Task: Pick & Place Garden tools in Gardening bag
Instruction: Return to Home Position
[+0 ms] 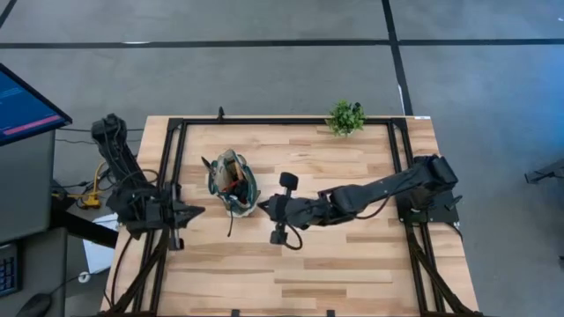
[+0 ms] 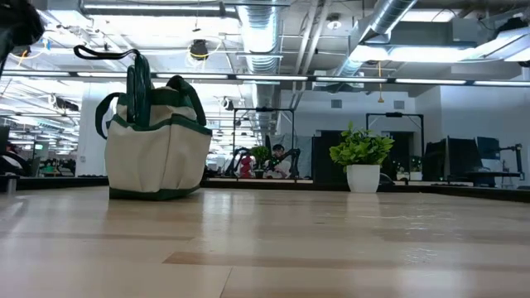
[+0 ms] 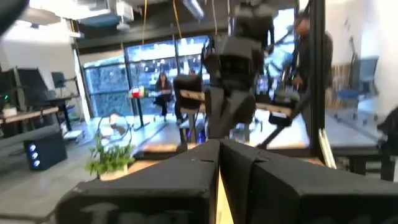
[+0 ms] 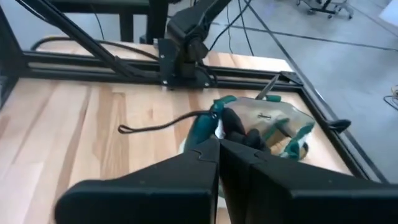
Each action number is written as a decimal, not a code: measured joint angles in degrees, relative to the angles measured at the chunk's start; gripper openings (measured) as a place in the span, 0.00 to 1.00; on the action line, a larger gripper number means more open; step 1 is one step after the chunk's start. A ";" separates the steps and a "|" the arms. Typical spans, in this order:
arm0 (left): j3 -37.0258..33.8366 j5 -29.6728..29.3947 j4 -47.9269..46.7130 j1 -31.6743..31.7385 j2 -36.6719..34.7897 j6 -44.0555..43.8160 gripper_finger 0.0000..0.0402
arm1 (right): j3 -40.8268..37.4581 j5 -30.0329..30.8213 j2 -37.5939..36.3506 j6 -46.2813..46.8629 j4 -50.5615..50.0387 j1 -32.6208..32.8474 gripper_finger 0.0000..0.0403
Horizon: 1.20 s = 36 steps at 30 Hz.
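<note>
The tan gardening bag (image 1: pixel 232 181) with dark green trim stands upright on its base left of the table's middle; it also shows in the low view (image 2: pixel 157 145) and the right wrist view (image 4: pixel 264 127). Tool handles (image 4: pixel 239 129) and a silver tip (image 4: pixel 271 87) stick up out of it. No tool lies loose on the table. My right gripper (image 1: pixel 263 208) is shut and empty, just right of the bag and above it; the low view does not show it. My left gripper (image 1: pixel 197 211) is shut and empty by the table's left frame.
A small green plant in a white pot (image 1: pixel 345 116) stands at the far edge, right of middle. A thin black strap (image 4: pixel 155 124) trails from the bag onto the wood. A black frame (image 1: pixel 176 158) runs along the table's sides. Bare wood lies near and right of the bag.
</note>
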 joint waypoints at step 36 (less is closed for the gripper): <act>3.50 65.11 -28.35 56.41 0.11 -33.19 0.01 | -15.73 12.90 -18.12 5.59 -3.80 8.94 0.00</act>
